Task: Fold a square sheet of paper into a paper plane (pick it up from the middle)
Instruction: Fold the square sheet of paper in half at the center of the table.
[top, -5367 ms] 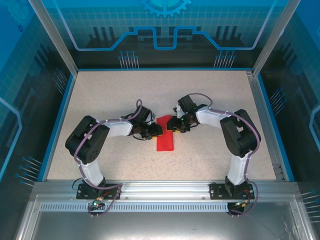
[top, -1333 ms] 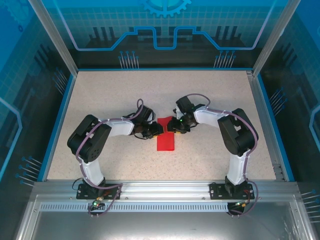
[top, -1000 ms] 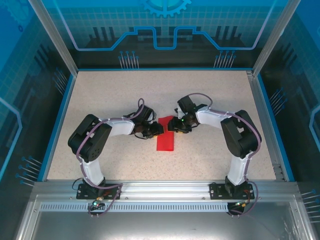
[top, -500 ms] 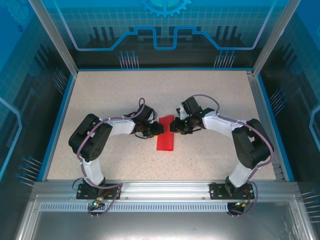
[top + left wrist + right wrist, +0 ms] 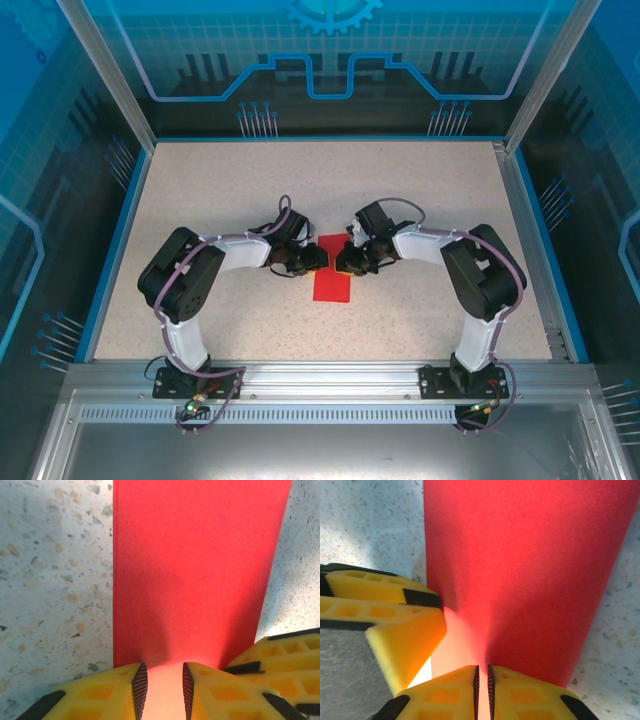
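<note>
The square sheet of paper [image 5: 332, 285] is bright red and lies folded into a narrow strip mid-table, long edges straight and parallel. My left gripper [image 5: 316, 260] comes at its far half from the left. In the left wrist view its yellow fingers [image 5: 160, 667] stand a little apart, tips on the flat red paper [image 5: 200, 555]. From the right, my right gripper [image 5: 346, 262] meets the same part. Its jaws [image 5: 482, 669] are pinched nearly together on a raised ridge of the paper [image 5: 530, 555]. The left gripper's finger [image 5: 385, 615] lies close beside it.
The speckled table [image 5: 230, 190] is bare around the strip. Blue rails [image 5: 120, 240] border it left and right, and an aluminium rail [image 5: 320, 375] carries both arm bases at the near edge.
The right gripper's jaws have closed on the paper, and the right arm's elbow swung out to the right and back. The left arm has stayed still.
</note>
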{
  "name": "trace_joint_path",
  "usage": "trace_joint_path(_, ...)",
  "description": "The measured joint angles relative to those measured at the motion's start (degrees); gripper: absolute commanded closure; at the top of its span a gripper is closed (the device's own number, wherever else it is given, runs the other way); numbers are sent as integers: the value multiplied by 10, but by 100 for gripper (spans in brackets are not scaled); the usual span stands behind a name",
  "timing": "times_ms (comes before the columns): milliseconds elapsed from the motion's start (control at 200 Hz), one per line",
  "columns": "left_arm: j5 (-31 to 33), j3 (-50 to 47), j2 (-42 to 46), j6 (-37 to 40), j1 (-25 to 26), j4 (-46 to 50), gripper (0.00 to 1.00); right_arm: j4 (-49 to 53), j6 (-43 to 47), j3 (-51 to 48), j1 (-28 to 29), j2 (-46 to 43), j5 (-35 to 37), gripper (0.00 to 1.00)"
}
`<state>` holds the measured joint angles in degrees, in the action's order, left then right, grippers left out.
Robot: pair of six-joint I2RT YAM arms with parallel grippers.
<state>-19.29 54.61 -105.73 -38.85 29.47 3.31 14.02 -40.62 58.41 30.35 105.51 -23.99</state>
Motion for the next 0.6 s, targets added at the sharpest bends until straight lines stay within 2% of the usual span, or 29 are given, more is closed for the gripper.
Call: trace_joint_path(600,6,10,-5,3,2,10,70,2,17,-7,-15,10,21,84)
